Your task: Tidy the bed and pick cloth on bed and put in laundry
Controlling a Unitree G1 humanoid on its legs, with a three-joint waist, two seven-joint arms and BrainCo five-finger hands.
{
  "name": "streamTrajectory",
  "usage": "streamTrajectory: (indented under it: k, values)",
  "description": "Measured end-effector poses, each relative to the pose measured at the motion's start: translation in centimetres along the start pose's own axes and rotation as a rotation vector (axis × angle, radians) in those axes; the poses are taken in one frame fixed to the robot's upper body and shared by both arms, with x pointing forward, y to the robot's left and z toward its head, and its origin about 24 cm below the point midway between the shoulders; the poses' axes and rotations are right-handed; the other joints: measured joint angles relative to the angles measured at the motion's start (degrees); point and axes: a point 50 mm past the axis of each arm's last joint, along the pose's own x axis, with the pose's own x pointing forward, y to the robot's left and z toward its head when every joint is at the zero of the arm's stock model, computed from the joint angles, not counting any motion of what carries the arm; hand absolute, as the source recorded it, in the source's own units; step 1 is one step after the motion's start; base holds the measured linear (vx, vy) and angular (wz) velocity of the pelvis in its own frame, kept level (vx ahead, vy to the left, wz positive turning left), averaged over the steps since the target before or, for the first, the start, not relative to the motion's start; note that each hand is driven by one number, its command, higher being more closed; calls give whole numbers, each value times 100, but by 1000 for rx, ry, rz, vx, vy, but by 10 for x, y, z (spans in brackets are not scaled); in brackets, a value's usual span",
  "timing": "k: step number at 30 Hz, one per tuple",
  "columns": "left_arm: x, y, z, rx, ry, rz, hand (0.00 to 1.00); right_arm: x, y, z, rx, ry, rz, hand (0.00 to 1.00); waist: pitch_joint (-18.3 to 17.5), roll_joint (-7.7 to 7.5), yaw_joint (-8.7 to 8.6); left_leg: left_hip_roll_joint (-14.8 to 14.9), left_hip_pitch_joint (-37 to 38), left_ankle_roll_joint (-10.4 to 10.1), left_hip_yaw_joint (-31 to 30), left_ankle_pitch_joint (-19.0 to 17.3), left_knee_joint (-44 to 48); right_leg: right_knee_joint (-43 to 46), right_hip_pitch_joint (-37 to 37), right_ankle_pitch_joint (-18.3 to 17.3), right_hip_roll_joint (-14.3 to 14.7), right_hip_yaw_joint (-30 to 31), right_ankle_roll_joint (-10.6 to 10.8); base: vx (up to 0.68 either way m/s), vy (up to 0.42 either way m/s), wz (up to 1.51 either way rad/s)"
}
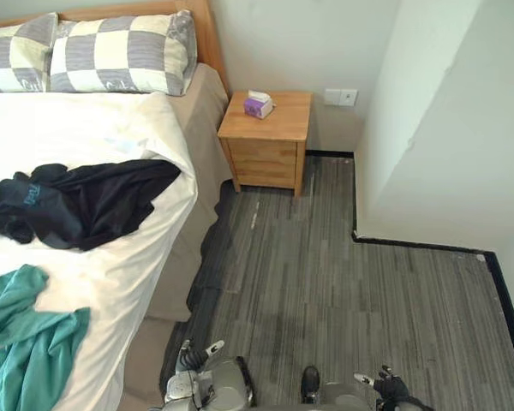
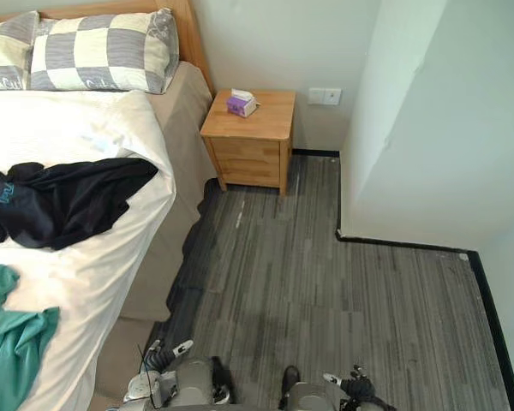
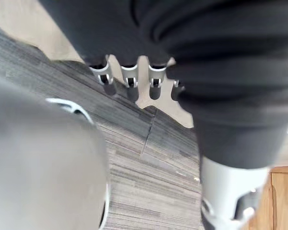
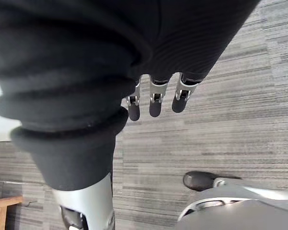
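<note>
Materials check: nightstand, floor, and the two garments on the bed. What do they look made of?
Nightstand: light wood, satin finish; warm wood tone and drawer lines show. Floor: grey striped planks, matte, probably carpet tile or vinyl; can't tell which. Black garment: soft fabric, matte, crumpled in loose folds. Teal garment: soft fabric too, draped in folds; weave not discernible.

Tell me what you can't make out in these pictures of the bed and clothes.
Teal cloth: cut off by the left and bottom edges, both eye views.
Bed: its left side runs past the left edge.
Black cloth: crumpled folds hide what garment it is.
Tissue box: print too small, eye views.
</note>
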Motion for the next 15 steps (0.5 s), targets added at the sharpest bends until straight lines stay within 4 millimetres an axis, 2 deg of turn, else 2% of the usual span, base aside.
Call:
streamTrajectory:
  k: [1,2,3,4,5,6,7,8,9,10,11,12,13,14,15]
  values:
    - [0,-1,1,-1,-3,-4,0,0,-1,-1,-1,2,-3,0,-6,5,63,-50,16,196,117,184,-276,-27,64,-35,14,-9,6,468,2,-10]
    - [1,-2,3,6,-8,-8,0,0,1,-2,-3,9,-4,0,-89,-74,218,-107,86,499,282,542,-413,-4,134,-170,-24,34,92,596,54,-3]
    - [1,5,1,20,0,3,0,-1,7,-5,-3,15,7,0,-205,-177,198,-270,140,739,419,659,-420,193,146,-439,-190,18,221,518,66,6]
    - [2,7,1,24,3,8,0,-1,7,-5,-10,15,8,0,-238,-271,194,-356,166,814,408,604,-429,335,120,-563,-300,-5,288,526,79,33]
    - [2,8,-1,26,9,10,0,-1,10,-5,-30,15,16,0,-290,-340,207,-519,271,933,343,459,-496,853,-23,-732,-474,11,496,562,135,47]
    - [2,9,-3,29,21,12,0,-1,11,-6,-20,16,16,0,-302,-371,204,-745,647,885,216,349,-658,2248,-397,-946,-730,99,859,571,140,54]
    - [2,10,-4,34,25,14,0,-2,11,-6,-13,18,15,0,-304,-411,190,-854,787,892,118,284,-704,2921,-572,-941,-842,174,939,691,171,84]
    - [2,13,-7,49,40,17,0,-2,11,-8,-2,21,11,0,-307,-470,132,-1031,1115,900,-181,97,-742,4380,-997,-551,-1060,403,1509,449,80,99]
    - [1,13,-9,60,53,13,0,-2,11,-8,-2,22,11,0,-313,-496,44,-1106,1348,888,-403,-44,-729,5296,-1263,-375,-1173,491,1615,645,58,148]
    - [1,15,-14,72,75,18,0,-2,10,-7,1,18,8,0,-306,-479,-46,-1150,1689,870,-726,-172,-754,6125,-1482,-442,-1363,420,1494,532,-1,132]
    - [1,17,-16,79,84,22,0,-2,9,-7,1,17,7,0,-276,-407,-106,-1176,1826,851,-916,-210,-779,6290,-1574,-498,-1438,287,1391,640,-49,159]
    - [1,20,-16,90,95,29,0,-2,9,-6,8,7,4,0,-288,-427,-141,-1170,2188,825,-1302,-253,-969,6077,-1810,-745,-1567,126,983,412,-79,120]
    - [1,21,-17,89,97,30,0,-2,8,-6,11,7,2,0,-282,-417,-139,-1146,2309,816,-1443,-257,-1057,5760,-1878,-841,-1564,82,891,465,-140,136]
    - [1,21,-17,86,99,31,0,-2,7,-6,19,9,-3,0,-286,-393,-142,-1083,2413,804,-1657,-262,-1119,5065,-1940,-940,-1526,36,898,425,-188,127]
    - [0,20,-18,76,100,30,0,-2,5,-6,33,10,-14,0,-277,-339,-126,-971,2507,654,-1848,-297,-1162,3750,-2033,-913,-1363,269,906,492,-279,149]
